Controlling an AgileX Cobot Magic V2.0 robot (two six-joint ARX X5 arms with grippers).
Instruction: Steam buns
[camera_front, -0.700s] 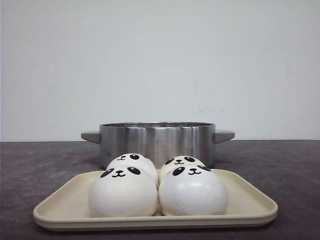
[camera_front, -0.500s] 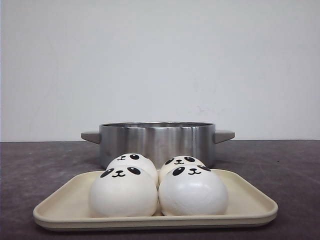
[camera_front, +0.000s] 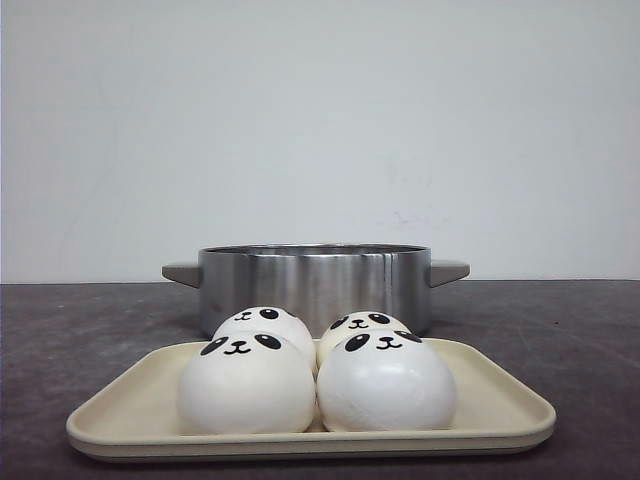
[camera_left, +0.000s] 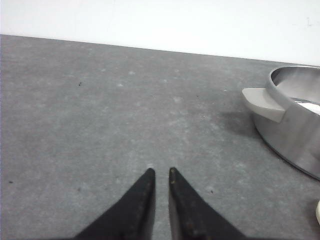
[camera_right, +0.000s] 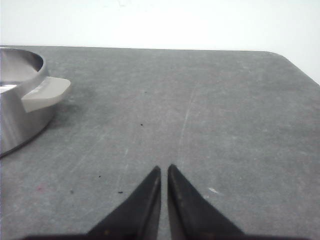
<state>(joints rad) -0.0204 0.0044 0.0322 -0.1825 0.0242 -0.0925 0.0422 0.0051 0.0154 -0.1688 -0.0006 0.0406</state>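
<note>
Several white panda-faced buns lie together on a cream tray (camera_front: 500, 400) at the front of the table: two in front (camera_front: 246, 385) (camera_front: 386, 381) and two behind (camera_front: 268, 320) (camera_front: 362, 324). A steel pot (camera_front: 315, 280) with grey handles stands just behind the tray; its edge shows in the left wrist view (camera_left: 295, 120) and the right wrist view (camera_right: 20, 110). Neither arm appears in the front view. My left gripper (camera_left: 160, 172) is shut over bare table to the left of the pot. My right gripper (camera_right: 164, 168) is shut over bare table to the pot's right.
The dark grey tabletop (camera_front: 560, 320) runs back to a white wall. Its rounded far right corner (camera_right: 287, 56) shows in the right wrist view. A sliver of the tray's edge (camera_left: 318, 212) shows in the left wrist view.
</note>
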